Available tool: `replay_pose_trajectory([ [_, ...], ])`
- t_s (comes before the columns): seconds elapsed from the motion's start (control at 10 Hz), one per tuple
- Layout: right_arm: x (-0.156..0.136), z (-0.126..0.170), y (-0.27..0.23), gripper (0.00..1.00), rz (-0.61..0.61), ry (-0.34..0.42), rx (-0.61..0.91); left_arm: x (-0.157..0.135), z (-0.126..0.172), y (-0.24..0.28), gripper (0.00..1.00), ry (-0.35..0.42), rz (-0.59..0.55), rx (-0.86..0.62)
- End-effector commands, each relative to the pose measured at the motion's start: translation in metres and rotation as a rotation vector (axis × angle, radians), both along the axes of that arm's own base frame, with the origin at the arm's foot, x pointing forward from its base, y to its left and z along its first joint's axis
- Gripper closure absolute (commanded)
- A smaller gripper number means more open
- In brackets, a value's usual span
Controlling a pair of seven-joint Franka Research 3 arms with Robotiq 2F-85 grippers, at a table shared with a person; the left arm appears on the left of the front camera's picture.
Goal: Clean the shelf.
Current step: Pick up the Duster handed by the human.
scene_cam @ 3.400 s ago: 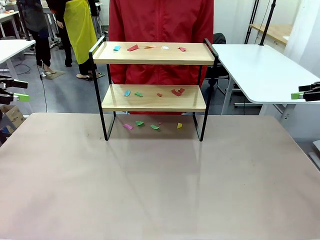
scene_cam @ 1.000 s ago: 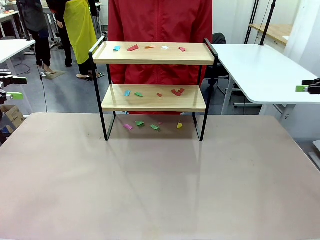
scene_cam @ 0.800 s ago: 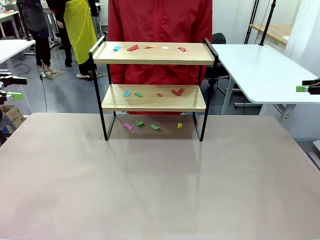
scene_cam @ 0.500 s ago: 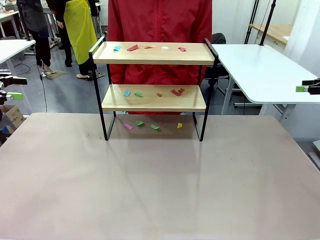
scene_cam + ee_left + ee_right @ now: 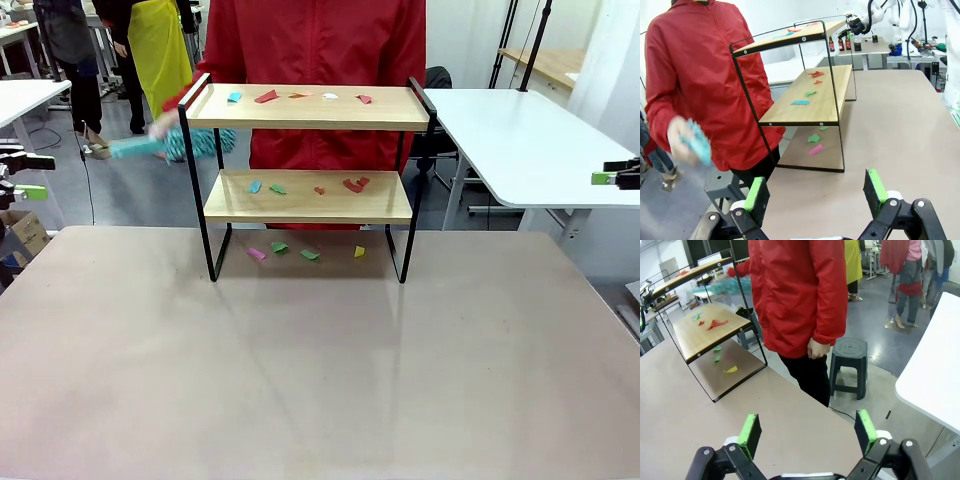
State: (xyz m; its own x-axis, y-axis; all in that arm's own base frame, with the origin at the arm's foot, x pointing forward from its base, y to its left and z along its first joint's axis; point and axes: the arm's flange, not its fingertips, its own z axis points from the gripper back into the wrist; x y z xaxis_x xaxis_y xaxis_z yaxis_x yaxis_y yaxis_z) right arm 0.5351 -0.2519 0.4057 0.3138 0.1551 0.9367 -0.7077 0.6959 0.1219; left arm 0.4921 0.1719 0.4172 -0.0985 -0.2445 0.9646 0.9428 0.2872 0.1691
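The shelf (image 5: 300, 118) stands at the table's far middle, two wooden boards in a black frame. Coloured paper scraps lie on its top board (image 5: 265, 96), on its lower board (image 5: 352, 185) and on the table under it (image 5: 280, 247). A person in a red jacket stands behind it, holding a blurred teal duster (image 5: 165, 146) by the shelf's left end. My left gripper (image 5: 25, 175) hangs open off the table's left side, my right gripper (image 5: 608, 172) open off the right side. The wrist views show the left gripper (image 5: 815, 192) and the right gripper (image 5: 807, 432) with nothing between their green pads, the shelf (image 5: 805, 97) (image 5: 700, 332) well ahead.
The pinkish table (image 5: 300, 380) is bare in front of the shelf. A white table (image 5: 520, 140) stands at the back right, a black stool (image 5: 847, 352) behind the person's legs. Other people stand far back left.
The person's hand has swung a teal duster in at the shelf's left end. Both grippers rose slightly a few seconds ago and have stayed still and open since.
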Motion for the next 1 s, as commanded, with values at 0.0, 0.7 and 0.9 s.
replay_pose_trajectory([
  [0.0, -0.0006, 0.0005, 0.0019, 0.0, 0.003, 0.0, -0.001, -0.0001, 0.0011, -0.0004, 0.0, -0.003, -0.001, 0.0],
  [0.7, -0.0006, 0.0005, 0.0019, 0.0, 0.003, 0.0, -0.001, -0.0001, 0.0011, -0.0004, 0.0, -0.003, -0.001, 0.0],
  [0.9, -0.0006, 0.0005, 0.0019, 0.0, 0.003, 0.0, -0.001, -0.0001, 0.0011, -0.0004, 0.0, -0.003, -0.001, 0.0],
])
